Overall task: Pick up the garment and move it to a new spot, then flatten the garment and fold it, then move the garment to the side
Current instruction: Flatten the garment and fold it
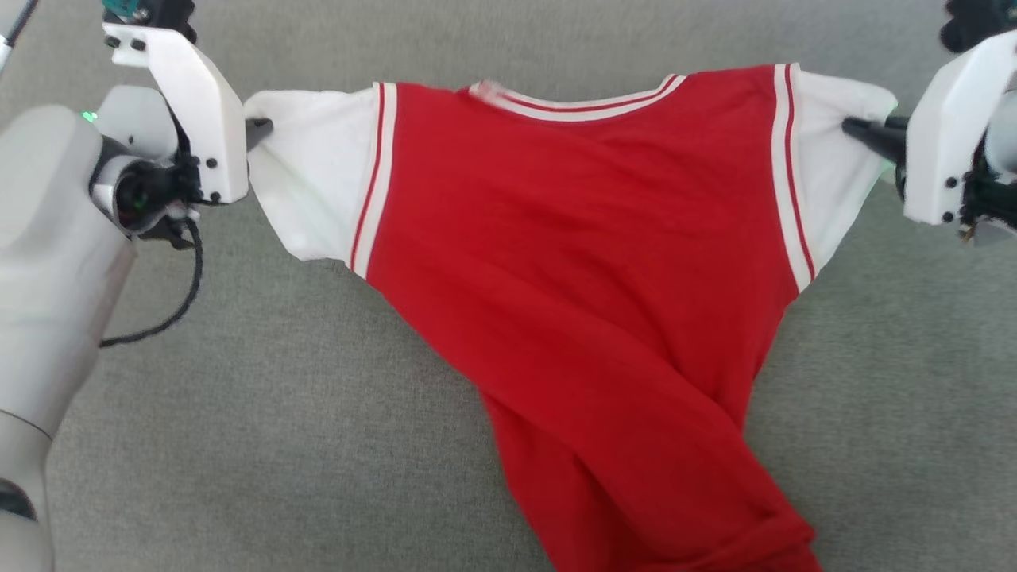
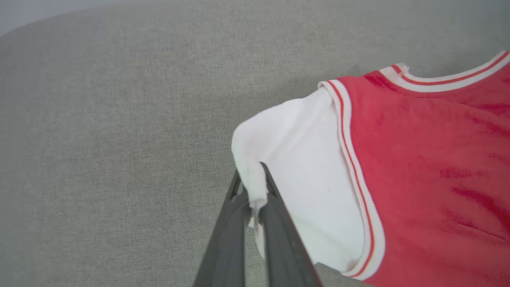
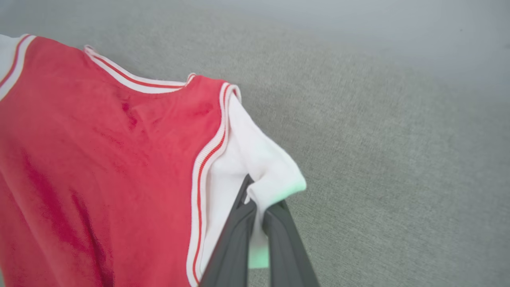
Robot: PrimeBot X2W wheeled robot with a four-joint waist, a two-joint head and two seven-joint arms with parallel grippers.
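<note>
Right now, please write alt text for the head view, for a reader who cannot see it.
A red garment with white sleeves is stretched over a grey surface, the left gripper and right gripper each pinching one sleeve.

There is one garment (image 1: 588, 278) with two white sleeves (image 1: 310, 183) and three striped bands (image 1: 373, 175). Two pincers, left pincer (image 1: 258, 131) and right pincer (image 1: 852, 127), each have two dark fingers (image 2: 279, 239). There is also one black cable (image 1: 187, 294) and one grey surface (image 1: 238, 413).

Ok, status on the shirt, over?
Left end effector shut on one sleeve. Right end effector shut on other sleeve. Garment stretched between, lower body bunched. Nothing obstructing.
</note>
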